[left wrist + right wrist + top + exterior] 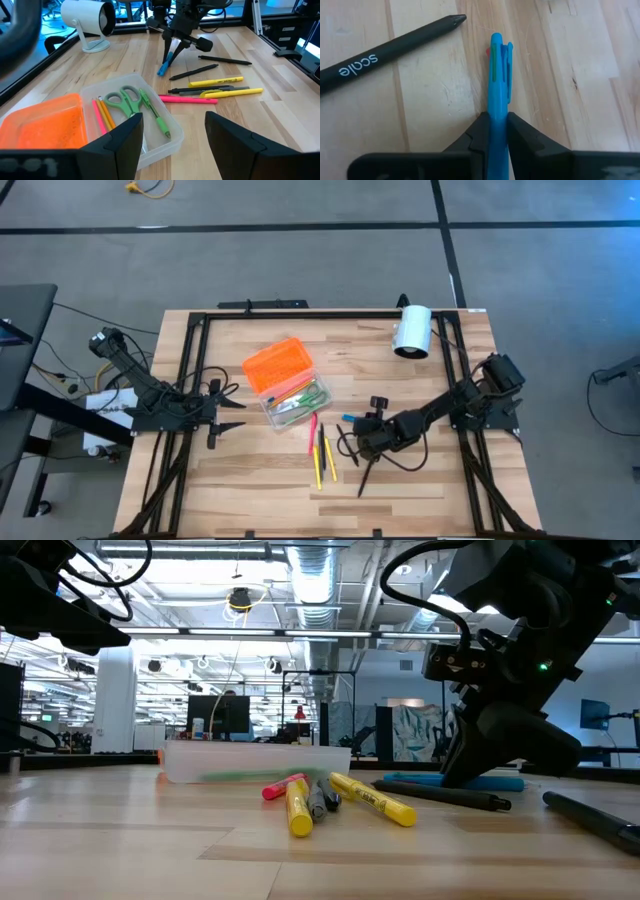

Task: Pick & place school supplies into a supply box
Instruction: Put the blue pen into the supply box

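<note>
The supply box's clear base [297, 402] sits mid-table, its orange lid [277, 364] beside it on the far side. In the base lie green-handled scissors [122, 98], a green pen [155, 112] and pink and orange pencils [102, 114]. Pink, yellow and black pens [322, 450] lie loose on the wood to the right of the box. My right gripper [352, 420] is down at a blue pen [496, 75] and shut on it. My left gripper [228, 417] waits open at the table's left, pointing toward the box. My right gripper pinches the blue pen's barrel [497, 112] between its two fingers, a little back from the clip end [506, 55]. The fingers slant down from above and from the table's right. In the low view the pen [500, 782] lies level on the table.
A white cylinder [411, 332] on a stand lies at the far right. A black pen marked "scale" [380, 57] lies close beside the blue one. Another black pen [366, 478] lies nearer the front edge. A black frame [190, 340] borders the table.
</note>
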You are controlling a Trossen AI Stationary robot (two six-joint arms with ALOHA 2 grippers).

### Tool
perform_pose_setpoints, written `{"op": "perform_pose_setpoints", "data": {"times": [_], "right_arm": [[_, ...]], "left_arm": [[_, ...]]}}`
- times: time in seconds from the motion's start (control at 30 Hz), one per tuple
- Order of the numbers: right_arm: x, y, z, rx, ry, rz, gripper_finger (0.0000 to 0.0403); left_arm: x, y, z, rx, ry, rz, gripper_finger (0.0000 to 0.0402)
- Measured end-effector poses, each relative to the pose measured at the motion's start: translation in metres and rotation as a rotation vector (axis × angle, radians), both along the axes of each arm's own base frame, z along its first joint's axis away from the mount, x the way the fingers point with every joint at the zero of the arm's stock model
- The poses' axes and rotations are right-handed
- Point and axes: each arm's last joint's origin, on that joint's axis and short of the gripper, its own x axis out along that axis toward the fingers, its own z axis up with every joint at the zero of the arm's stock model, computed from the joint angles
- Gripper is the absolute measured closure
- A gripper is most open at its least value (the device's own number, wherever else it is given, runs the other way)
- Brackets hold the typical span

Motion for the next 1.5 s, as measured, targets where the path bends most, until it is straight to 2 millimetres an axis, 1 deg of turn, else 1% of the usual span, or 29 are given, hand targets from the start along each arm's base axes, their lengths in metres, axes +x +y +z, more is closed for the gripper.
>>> {"op": "perform_pose_setpoints", "data": {"times": [0.1, 0.33, 0.5, 1.5], "right_arm": [[0.0, -0.001, 0.0, 0.007, 0.001, -0.002, 0.0369], [0.0, 0.0, 0.0, 0.009, 0.0, 0.0, 0.0365], [0.0, 0.0, 0.0, 0.011, 0.001, 0.0, 0.0368], [0.0, 0.0, 0.0, 0.012, 0.0, 0.0, 0.0361]], "left_arm": [[0.0, 0.0, -0.001, -0.002, 0.002, 0.001, 0.0198], [0.0, 0.0, -0.017, -0.009, 0.009, 0.004, 0.0198], [0.001, -0.001, -0.023, -0.016, -0.003, 0.002, 0.0198], [0.002, -0.002, -0.018, 0.006, -0.048, -0.014, 0.0198]]}}
